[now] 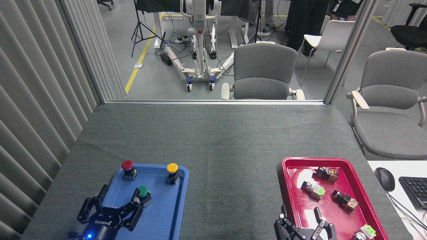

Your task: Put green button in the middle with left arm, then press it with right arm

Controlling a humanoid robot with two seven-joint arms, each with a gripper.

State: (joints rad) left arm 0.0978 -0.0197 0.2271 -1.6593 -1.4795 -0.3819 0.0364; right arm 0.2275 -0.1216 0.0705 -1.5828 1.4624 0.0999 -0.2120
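The table (213, 140) lies bare across its whole far half and down the strip between the blue tray (156, 220) at the near left and the red tray (363, 213) at the near right. On the blue tray, a red button (127, 169) and yellow button (172, 172) stand toward its far edge, behind the green button (143, 194), with open tray floor between them.

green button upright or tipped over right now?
Upright. The green button stands cap-up on its black body in the blue tray, like the red and yellow ones behind it.
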